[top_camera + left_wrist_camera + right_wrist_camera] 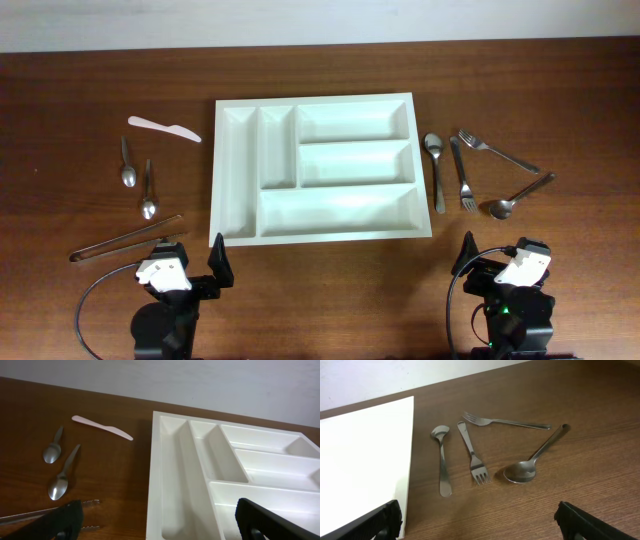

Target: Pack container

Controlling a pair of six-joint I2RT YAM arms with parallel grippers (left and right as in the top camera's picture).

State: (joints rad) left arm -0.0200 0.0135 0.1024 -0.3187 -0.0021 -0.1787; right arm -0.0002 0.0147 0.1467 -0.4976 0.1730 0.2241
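In my left wrist view the container [156,460] runs off the right and bottom edges; the tongs [30,514] run off the left. In my right wrist view its compartments wash out white; I cannot tell them apart.

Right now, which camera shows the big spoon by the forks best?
The right wrist view: the big spoon lies close up, bowl and whole handle clear. The overhead view shows it small, right of the container. The left wrist view misses it.
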